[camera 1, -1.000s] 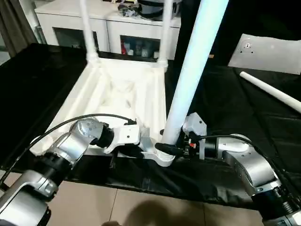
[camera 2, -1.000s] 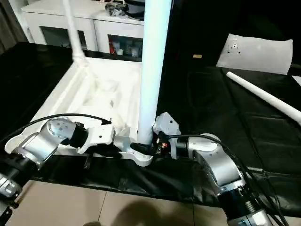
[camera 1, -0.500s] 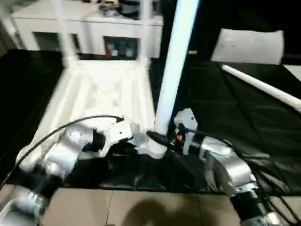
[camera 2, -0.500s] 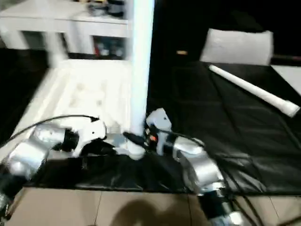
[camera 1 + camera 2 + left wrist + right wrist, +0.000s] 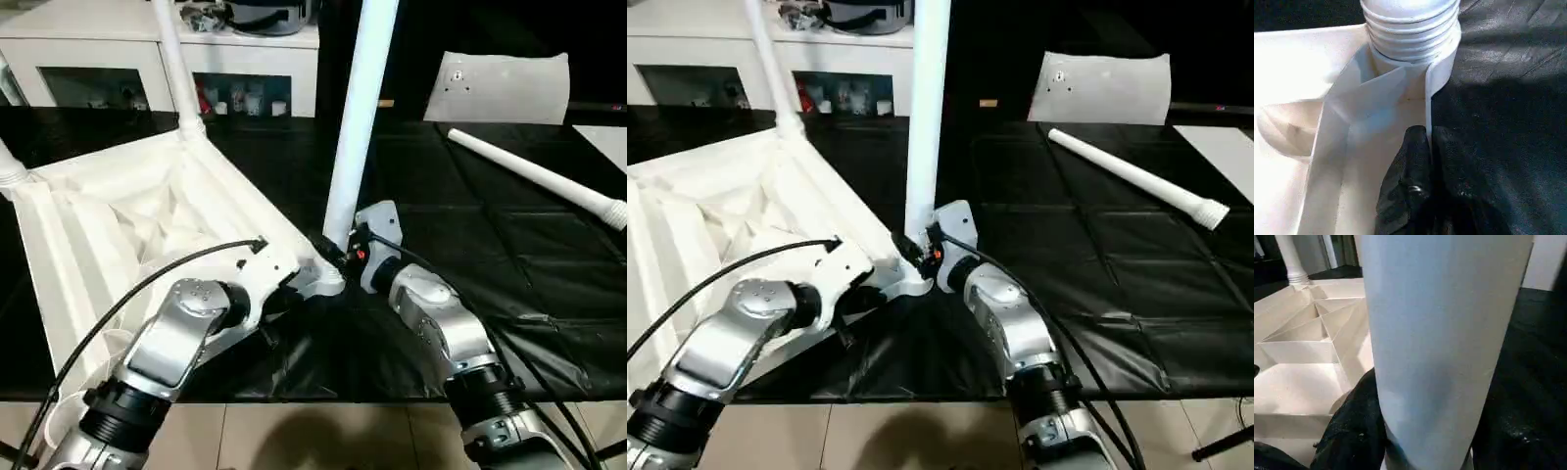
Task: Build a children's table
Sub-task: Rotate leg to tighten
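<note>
The children's table lies upside down on the black cloth, its ribbed white tabletop (image 5: pixel 108 215) facing up. Two legs stand at its far corners: one leg (image 5: pixel 179 73) at the back and another (image 5: pixel 6 168) at the far left. A third leg (image 5: pixel 355 117) stands upright in the near corner socket (image 5: pixel 329 284). My right gripper (image 5: pixel 335 253) is shut on the base of this leg. In the right wrist view the leg (image 5: pixel 1440 342) stands between the black fingers (image 5: pixel 1352 431). My left gripper (image 5: pixel 1429 137) is shut on the thin tabletop rim (image 5: pixel 1426 98) right beside that socket. A fourth leg (image 5: pixel 534 174) lies loose at the right.
A small white panel (image 5: pixel 500 86) leans at the back right, behind the loose leg. A white cabinet (image 5: pixel 147 49) with clutter on top stands behind the table. The cloth-covered table's front edge (image 5: pixel 392 397) runs just under my forearms, with floor tiles below.
The camera has shifted. The tabletop has swung about its near corner, its far side going left. Both grippers hold as before.
</note>
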